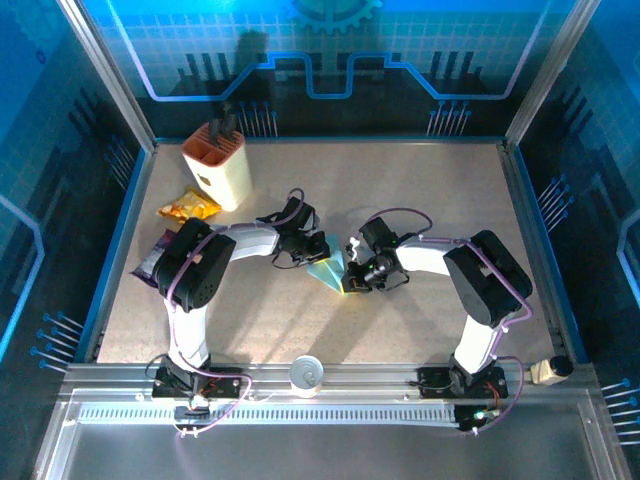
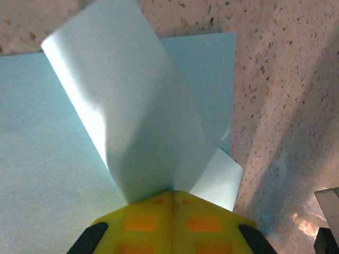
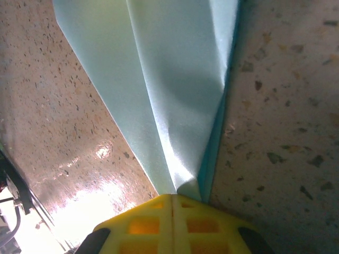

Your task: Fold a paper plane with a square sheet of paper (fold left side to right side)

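Observation:
The light-blue sheet of paper (image 1: 328, 271) lies mid-table, folded into a narrow pointed shape between my two grippers. My left gripper (image 1: 313, 256) is at its left edge. In the left wrist view its yellow fingers (image 2: 143, 222) are shut on a flap of the paper (image 2: 132, 106) that curves up off the flat layer beneath. My right gripper (image 1: 353, 273) is at the paper's right side. The right wrist view has its yellow fingers (image 3: 143, 225) shut on the narrow end of the paper (image 3: 169, 79), where the folded layers meet over the speckled table.
A cream knife block (image 1: 218, 163) stands at the back left. A yellow snack packet (image 1: 188, 207) and a purple snack packet (image 1: 155, 255) lie in front of it, beside the left arm. A white round object (image 1: 307, 374) sits on the near rail.

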